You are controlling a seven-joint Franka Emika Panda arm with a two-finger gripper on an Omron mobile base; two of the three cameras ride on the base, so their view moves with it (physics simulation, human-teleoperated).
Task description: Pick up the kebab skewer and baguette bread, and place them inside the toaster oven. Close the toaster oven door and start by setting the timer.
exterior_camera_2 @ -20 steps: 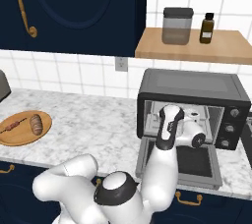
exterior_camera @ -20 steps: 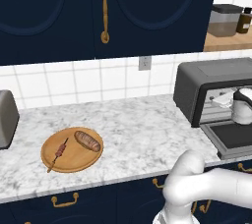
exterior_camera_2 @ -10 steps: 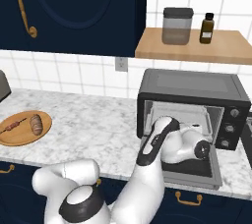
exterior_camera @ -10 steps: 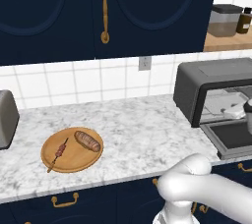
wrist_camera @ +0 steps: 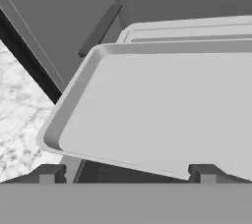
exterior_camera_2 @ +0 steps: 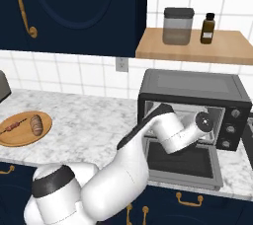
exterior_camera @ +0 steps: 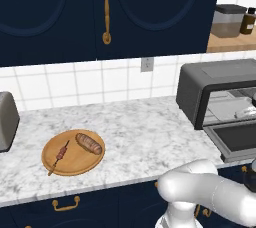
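Observation:
The kebab skewer [exterior_camera: 61, 153] [exterior_camera_2: 14, 127] and the baguette bread [exterior_camera: 89, 143] [exterior_camera_2: 36, 123] lie side by side on a round wooden board [exterior_camera: 75, 164] [exterior_camera_2: 22, 139] at the left of the counter. At the right stands the toaster oven [exterior_camera: 200, 84] [exterior_camera_2: 192, 86]. Its door [exterior_camera: 235, 142] [exterior_camera_2: 180, 162] hangs open and flat. My arm reaches into the oven's mouth, far from the food. In the hand view my gripper [wrist_camera: 127, 174] is open, its fingertips [wrist_camera: 49, 174] wide apart just under the front lip of a light grey oven tray [wrist_camera: 162, 105].
A silver pop-up toaster [exterior_camera: 5, 127] stands at the counter's far left. A wooden shelf [exterior_camera_2: 197, 46] above the oven carries a canister [exterior_camera_2: 178, 25] and a dark bottle [exterior_camera_2: 208, 27]. Dark blue cabinets hang over the marble counter [exterior_camera: 145, 137].
My arm has shifted in front of the oven, and the hand now sits higher at its opening, close to the tray. The skewer, baguette and open door have not moved.

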